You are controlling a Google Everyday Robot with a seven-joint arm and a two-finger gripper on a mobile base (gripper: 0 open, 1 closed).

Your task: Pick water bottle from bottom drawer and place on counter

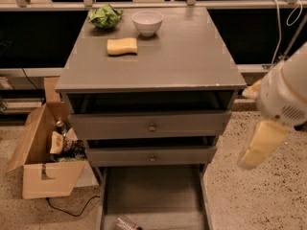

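Note:
The water bottle point(125, 223) lies on its side at the front left of the open bottom drawer point(153, 190), partly cut off by the frame's lower edge. The grey counter point(182, 51) tops the drawer cabinet. My gripper point(260, 146) hangs at the right of the view, beside the cabinet's right side at about middle-drawer height. It is above and to the right of the bottle, apart from it, with nothing seen in it.
A yellow sponge point(122, 46), a white bowl point(147, 22) and a green leafy item point(105, 16) sit on the counter's back left. Two knobbed drawers point(151, 126) stand slightly pulled out. A cardboard box point(43, 162) with items stands on the floor at the left.

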